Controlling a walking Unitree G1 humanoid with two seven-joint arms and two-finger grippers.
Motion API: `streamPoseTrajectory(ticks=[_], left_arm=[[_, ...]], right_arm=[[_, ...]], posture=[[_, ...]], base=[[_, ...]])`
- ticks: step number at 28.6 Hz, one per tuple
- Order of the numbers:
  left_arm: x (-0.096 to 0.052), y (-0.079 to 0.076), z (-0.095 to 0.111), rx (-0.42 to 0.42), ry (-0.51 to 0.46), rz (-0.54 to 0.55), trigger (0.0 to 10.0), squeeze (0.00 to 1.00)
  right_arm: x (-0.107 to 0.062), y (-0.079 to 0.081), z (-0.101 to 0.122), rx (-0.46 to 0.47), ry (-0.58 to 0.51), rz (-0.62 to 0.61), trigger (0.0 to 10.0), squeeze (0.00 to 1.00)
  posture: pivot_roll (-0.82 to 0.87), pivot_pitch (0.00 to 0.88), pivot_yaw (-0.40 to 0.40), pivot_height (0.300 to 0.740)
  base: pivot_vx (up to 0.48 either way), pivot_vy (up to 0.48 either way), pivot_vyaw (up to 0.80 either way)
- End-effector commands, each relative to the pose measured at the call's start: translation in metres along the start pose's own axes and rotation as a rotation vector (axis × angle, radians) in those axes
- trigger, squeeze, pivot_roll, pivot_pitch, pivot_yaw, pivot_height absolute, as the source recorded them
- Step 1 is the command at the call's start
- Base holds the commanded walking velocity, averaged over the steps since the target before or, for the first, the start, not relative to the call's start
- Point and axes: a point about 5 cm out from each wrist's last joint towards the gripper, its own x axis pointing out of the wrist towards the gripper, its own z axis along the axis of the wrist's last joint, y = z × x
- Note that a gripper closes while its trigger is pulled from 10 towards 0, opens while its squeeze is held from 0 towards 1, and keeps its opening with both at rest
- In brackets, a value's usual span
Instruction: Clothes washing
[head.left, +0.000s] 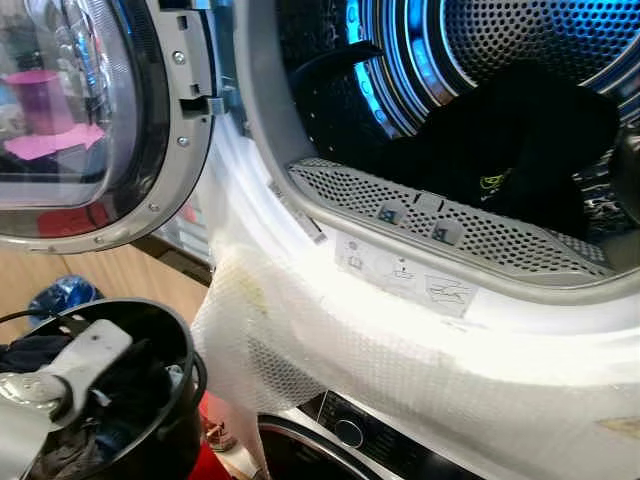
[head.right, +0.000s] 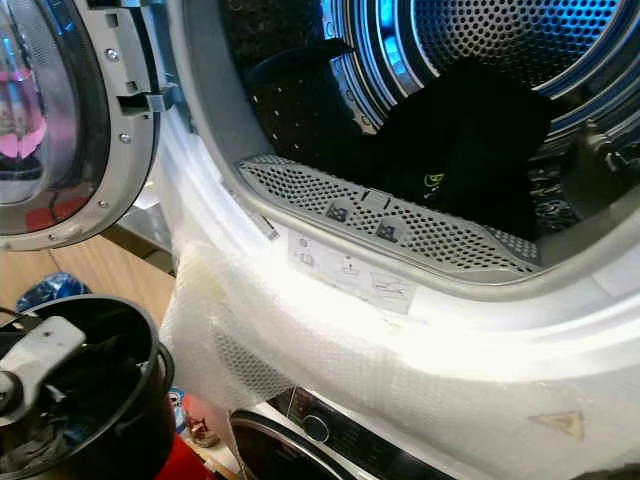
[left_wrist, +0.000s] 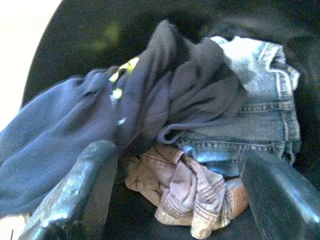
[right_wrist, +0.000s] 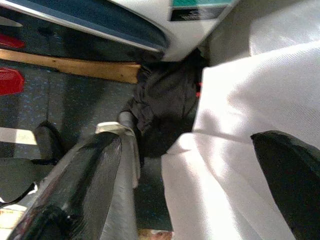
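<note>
The step in hand looks like loading: moving clothes from the black basket (head.left: 150, 330) up into the open drum (head.left: 520, 40), where a dark garment (head.left: 520, 140) already lies behind the perforated grey lip (head.left: 440, 225). The door (head.left: 90, 120) stands swung open on the robot's left, and clear bubble wrap drapes over the machine's front. The left gripper (left_wrist: 182, 190) hangs over the basket with its fingers spread wide, holding nothing; next it probably has to drop onto the pile, close on one piece and lift it over the lip without snagging the wrap. The left wrist view gives what the head views cannot: the pile itself, a navy top (left_wrist: 60, 130) over light jeans (left_wrist: 260, 105), with a tan garment (left_wrist: 190, 195) lowest, between the fingers. The right gripper (right_wrist: 200, 185) is also spread and empty, low beside a white sheet; its view alone shows the floor and a dark bundle (right_wrist: 165, 105) at the machine's foot.
</note>
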Motion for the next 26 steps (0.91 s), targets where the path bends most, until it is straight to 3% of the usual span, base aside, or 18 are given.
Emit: streamPoseTrajectory(ticks=[1,3,7,10,16,22,26], left_arm=[[0.000,0.013,0.004,-0.023,-0.033,0.098,10.0,0.00],[0.000,0.020,0.019,-0.065,-0.121,0.180,10.0,0.00],[0.000,0.016,0.026,-0.090,-0.166,0.162,10.0,0.00],[0.002,-0.003,0.035,-0.098,-0.214,0.073,10.0,0.00],[0.006,-0.004,0.040,-0.119,-0.249,0.082,10.0,0.00],[0.004,0.000,0.044,-0.117,-0.264,0.101,10.0,0.00],[0.002,0.003,0.045,-0.088,-0.263,0.126,10.0,0.00]], right_arm=[[0.000,-0.001,0.003,0.000,-0.017,0.003,10.0,0.00],[0.000,-0.001,0.010,0.017,-0.054,0.017,10.0,0.00],[0.000,-0.001,0.012,0.035,-0.072,0.018,10.0,0.00],[0.000,0.001,0.016,0.006,-0.096,0.037,10.0,0.00],[-0.001,0.007,0.018,-0.054,-0.115,0.071,10.0,0.00],[0.000,0.008,0.016,-0.033,-0.102,0.082,10.0,0.00],[0.000,0.007,0.015,-0.025,-0.100,0.075,10.0,0.00]], posture=[[0.31,0.056,-0.091,0.740],[0.31,0.048,-0.097,0.740],[0.31,0.046,-0.096,0.740],[0.31,0.032,-0.096,0.740],[0.31,0.028,-0.097,0.740],[0.31,0.019,-0.098,0.740],[0.31,0.019,-0.098,0.740]], base=[[0.000,0.000,0.00],[0.000,0.000,0.00],[0.000,0.000,0.00],[0.000,0.000,0.00],[0.000,0.000,0.50],[0.000,0.000,0.69],[0.000,0.000,0.00]])
